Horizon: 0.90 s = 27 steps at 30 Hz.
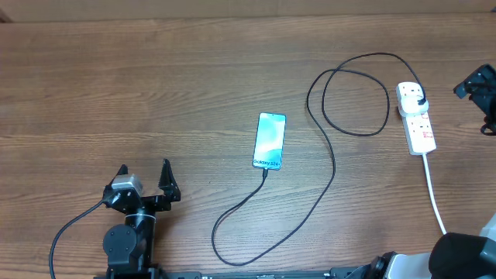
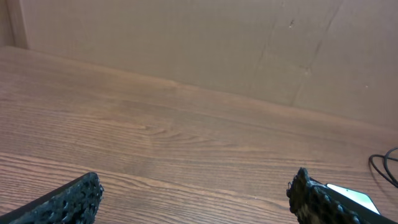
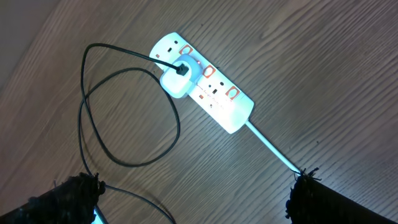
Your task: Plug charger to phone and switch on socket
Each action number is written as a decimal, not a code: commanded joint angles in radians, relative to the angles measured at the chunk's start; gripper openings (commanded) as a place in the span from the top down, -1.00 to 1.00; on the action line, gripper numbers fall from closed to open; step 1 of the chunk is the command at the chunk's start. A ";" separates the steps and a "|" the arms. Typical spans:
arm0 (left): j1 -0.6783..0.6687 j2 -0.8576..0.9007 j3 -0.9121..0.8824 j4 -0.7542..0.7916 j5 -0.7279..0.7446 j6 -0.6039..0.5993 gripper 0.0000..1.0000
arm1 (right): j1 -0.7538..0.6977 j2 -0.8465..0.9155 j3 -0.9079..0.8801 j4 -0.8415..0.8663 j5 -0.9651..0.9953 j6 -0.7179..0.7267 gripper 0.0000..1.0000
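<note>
- The phone (image 1: 270, 140) is lying flat, screen up, at the middle of the wooden table (image 1: 155, 77), with its lettered end pointing toward 6 o'clock.
- The charger cable (image 1: 333, 155) is touching the phone's 6 o'clock edge with its tip. From there it is looping toward 6 o'clock, then curling in a coil toward 2 o'clock.
- The power strip (image 1: 416, 118) is lying at 3 o'clock from the phone, well apart from it. The charger's plug (image 1: 418, 98) is sitting in the strip's middle outlet.
- The strip's white cord (image 1: 432, 190) is running off toward 5 o'clock.
- The red switches (image 3: 208, 73) are showing in the right wrist view; their position cannot be told.
- The left gripper (image 1: 144, 167) is standing at 9 o'clock from the phone, jaws spread wide and grasping nothing.
- The right gripper (image 3: 196, 180) is hovering above the strip, jaws released and touching nothing.
</note>
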 commanded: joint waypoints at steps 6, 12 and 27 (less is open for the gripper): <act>0.005 -0.011 -0.004 -0.002 -0.003 0.022 -0.99 | 0.000 -0.023 0.022 0.005 0.010 0.000 -1.00; 0.005 -0.011 -0.004 -0.002 -0.003 0.023 -0.99 | 0.000 -0.029 0.022 0.006 0.011 0.000 -1.00; 0.005 -0.010 -0.004 -0.002 -0.003 0.023 -0.99 | 0.068 -0.149 -0.044 0.171 -0.042 0.000 -1.00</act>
